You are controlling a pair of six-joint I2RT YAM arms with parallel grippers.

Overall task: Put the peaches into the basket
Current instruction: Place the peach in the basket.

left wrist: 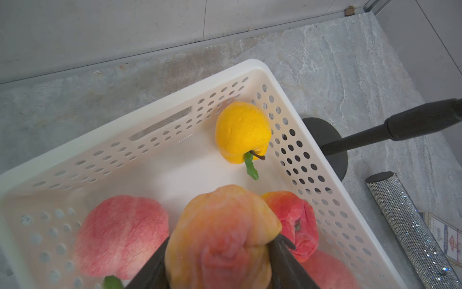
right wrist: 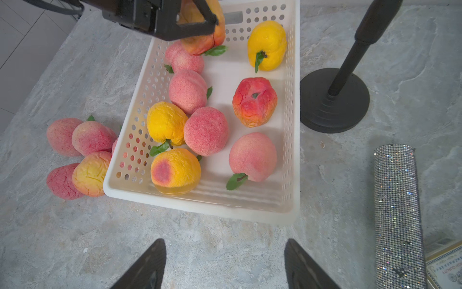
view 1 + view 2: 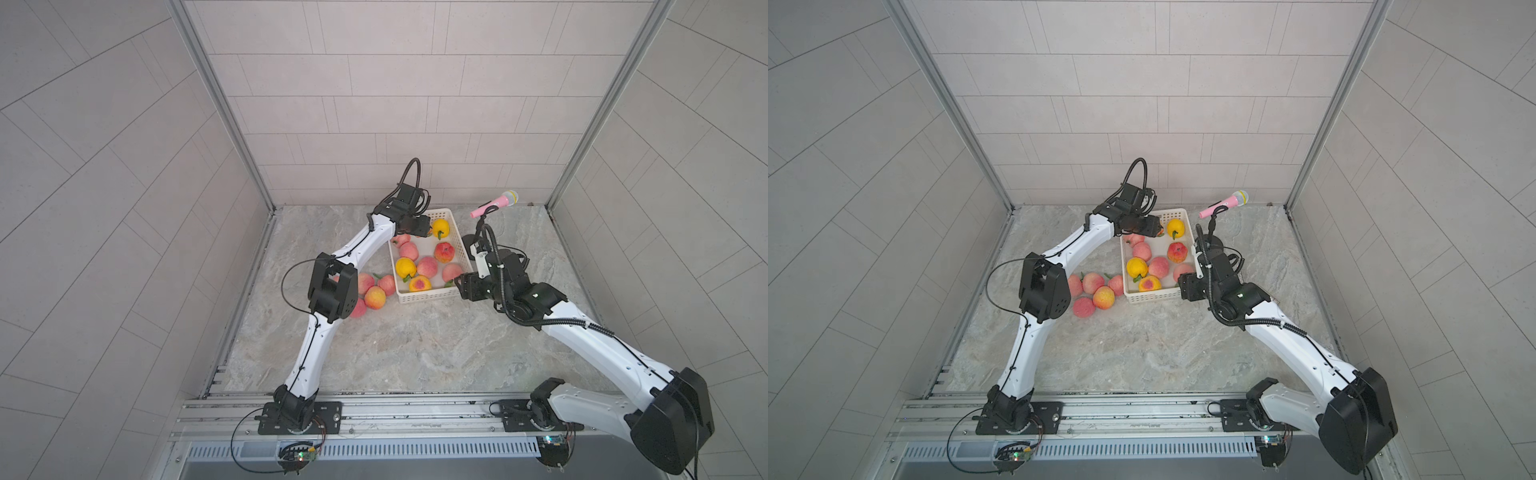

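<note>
Left jaws clamp an orange peach (image 1: 220, 232), clear only in wrist views; right jaws apart.

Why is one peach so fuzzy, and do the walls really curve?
Left wrist view: the gripped orange peach sits too near the lens, so it blurs; the yellow peach beyond is sharp. Both top views: the lens bends the straight wall tiles.

The grey tabletop (image 2: 225, 250) bears the basket (image 2: 200, 207), loose peaches (image 2: 92, 137) beside it, a black stand (image 2: 335, 100) and a glittery cylinder (image 2: 397, 212).
</note>
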